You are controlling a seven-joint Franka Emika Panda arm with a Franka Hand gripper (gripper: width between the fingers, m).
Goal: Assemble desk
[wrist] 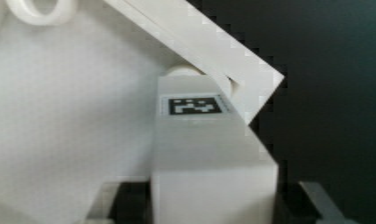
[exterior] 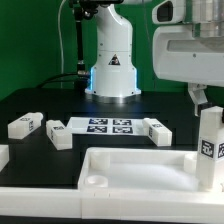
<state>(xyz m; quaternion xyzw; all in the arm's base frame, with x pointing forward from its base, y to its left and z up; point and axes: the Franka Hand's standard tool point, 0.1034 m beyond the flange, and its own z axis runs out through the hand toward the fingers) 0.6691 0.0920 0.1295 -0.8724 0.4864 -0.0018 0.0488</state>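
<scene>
One leg [exterior: 209, 148] stands upright at the tabletop [exterior: 120, 170] corner, gripper [exterior: 205, 103] clamped on it, other legs [exterior: 58, 135] just lying loose by the marker board [exterior: 108, 126].

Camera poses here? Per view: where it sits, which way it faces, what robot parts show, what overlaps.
Exterior view: off the arm, low near the table, facing the robot base across tabletop, marker board and loose legs; base and pincer show.
Wrist view: on the wrist, looking along the pincer at the held leg; only its fingers show.
Shared: held leg, tabletop.
</scene>
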